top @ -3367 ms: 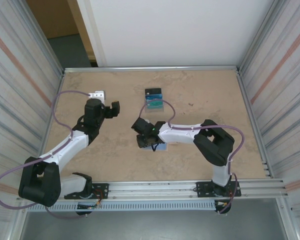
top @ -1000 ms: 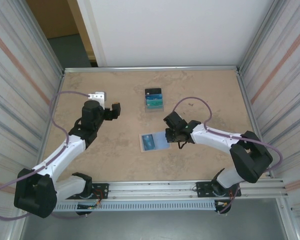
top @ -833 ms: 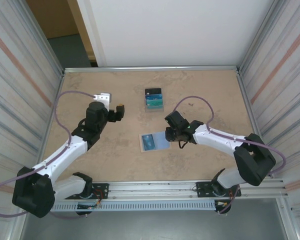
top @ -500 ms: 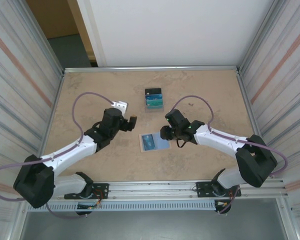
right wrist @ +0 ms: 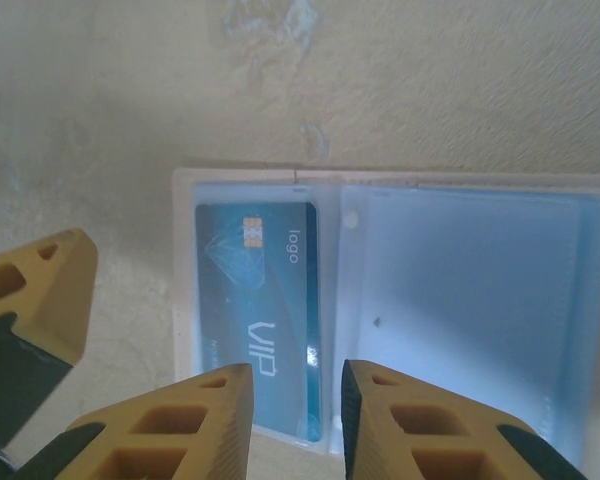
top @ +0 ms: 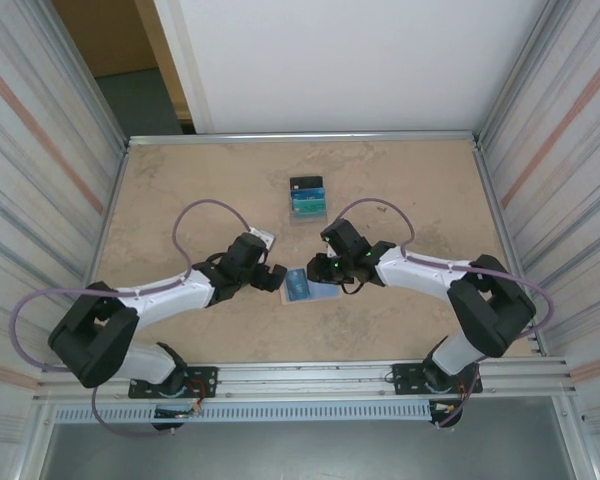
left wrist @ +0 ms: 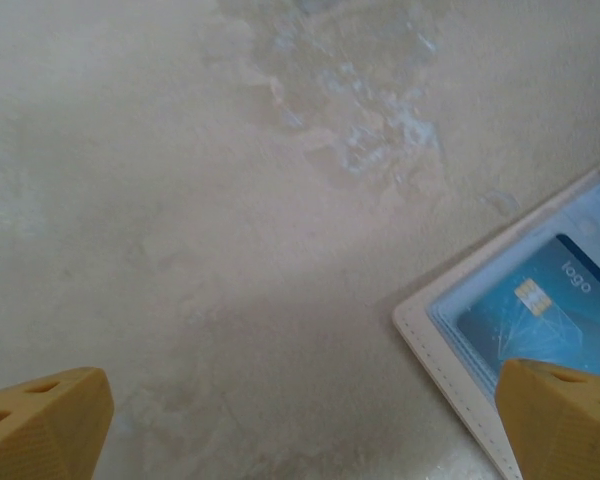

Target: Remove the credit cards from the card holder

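The card holder lies open and flat on the table, pale blue inside with a whitish rim. A teal-blue credit card marked "VIP" sits in its left pocket; the right pocket looks empty. My right gripper hovers over the holder's far edge by the card's right side, jaws a little apart with nothing between them. My left gripper stands wide open just left of the holder, above bare table. The card's corner shows beside its right fingertip.
A small pile of black, blue and teal pieces lies farther back on the table. Ribbed metal walls close in both sides. One left fingertip shows beside the holder in the right wrist view.
My left arm has swung right and down to the holder's left edge. The right gripper has moved right, then partly back left over the holder. The holder itself has stayed put.
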